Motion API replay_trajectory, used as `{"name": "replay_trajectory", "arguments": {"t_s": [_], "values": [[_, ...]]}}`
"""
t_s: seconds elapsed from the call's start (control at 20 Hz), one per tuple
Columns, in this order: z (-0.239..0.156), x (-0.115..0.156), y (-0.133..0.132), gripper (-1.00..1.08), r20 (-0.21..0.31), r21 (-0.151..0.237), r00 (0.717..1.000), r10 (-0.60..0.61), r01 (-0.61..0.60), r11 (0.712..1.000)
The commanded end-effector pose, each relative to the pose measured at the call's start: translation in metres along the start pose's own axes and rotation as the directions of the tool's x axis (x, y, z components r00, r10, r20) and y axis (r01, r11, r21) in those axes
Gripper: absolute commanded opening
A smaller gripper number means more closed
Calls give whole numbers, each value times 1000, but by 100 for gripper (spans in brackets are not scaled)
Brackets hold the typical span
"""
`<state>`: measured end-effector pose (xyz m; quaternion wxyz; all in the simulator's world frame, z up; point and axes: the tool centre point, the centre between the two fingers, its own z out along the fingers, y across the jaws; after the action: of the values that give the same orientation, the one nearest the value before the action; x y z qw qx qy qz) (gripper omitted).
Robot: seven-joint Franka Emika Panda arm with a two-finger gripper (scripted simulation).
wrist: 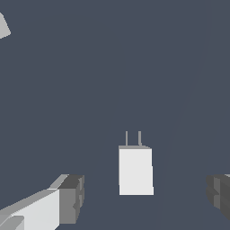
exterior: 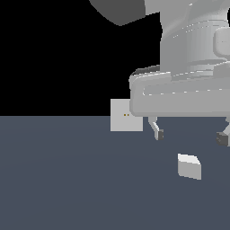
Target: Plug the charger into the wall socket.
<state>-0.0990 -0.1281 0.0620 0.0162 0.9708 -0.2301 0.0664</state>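
Observation:
The charger (exterior: pixel 189 166) is a small whitish-grey block lying on the dark grey floor, below my gripper (exterior: pixel 190 135). In the wrist view the charger (wrist: pixel 135 170) shows two thin prongs at one end and lies between my two fingertips (wrist: pixel 72 197). My gripper (wrist: pixel 146 197) is open and empty, hovering above the charger without touching it. The wall socket (exterior: pixel 126 115) is a flat light-grey upright square plate with two tiny orange-brown dots, standing further back, towards the exterior view's left of the gripper. A corner of the wall socket (wrist: pixel 3 27) shows at the wrist view's edge.
The dark grey floor (exterior: pixel 67 179) spreads across the scene. The arm's large grey body (exterior: pixel 188 58) fills the upper part of the exterior view's right and hides part of the socket's edge.

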Motion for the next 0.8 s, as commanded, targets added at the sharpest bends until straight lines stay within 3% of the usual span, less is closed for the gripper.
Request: {"name": "replay_trajectory", "arguments": {"t_s": [0.0,0.75], "values": [[0,0,-1,100,0,1,1000,-1,1,1000],[41,-6,0,100,0,1,1000,0,0,1000]]}}
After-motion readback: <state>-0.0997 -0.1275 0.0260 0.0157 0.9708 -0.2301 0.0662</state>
